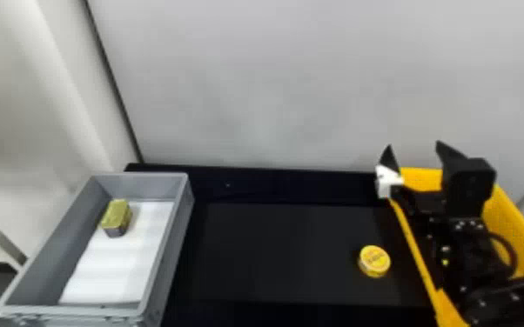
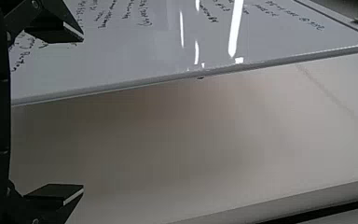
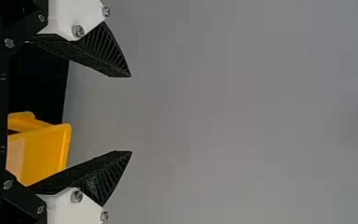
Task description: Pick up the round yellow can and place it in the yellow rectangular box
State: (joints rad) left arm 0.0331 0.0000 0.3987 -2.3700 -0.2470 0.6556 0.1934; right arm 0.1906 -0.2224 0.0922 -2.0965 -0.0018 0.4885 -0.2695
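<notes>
The round yellow can [image 1: 374, 261] lies on the black table, left of the yellow rectangular box [image 1: 515, 230]. My right gripper [image 1: 413, 152] is raised over the box's left part, beyond the can and to its right, with its fingers apart. In the right wrist view my right gripper [image 3: 130, 114] stands open with nothing between its fingers, and the yellow box [image 3: 46, 151] is behind them. My left gripper [image 2: 83, 114] is parked, open and holding nothing, in front of a pale wall in the left wrist view.
A grey bin [image 1: 167, 261] stands on the left of the black table [image 1: 274, 252]. Inside it are a white sheet [image 1: 113, 269] and a gold-topped tin [image 1: 116, 216]. A pale wall [image 1: 274, 87] rises behind the table. The right arm extends across the yellow box.
</notes>
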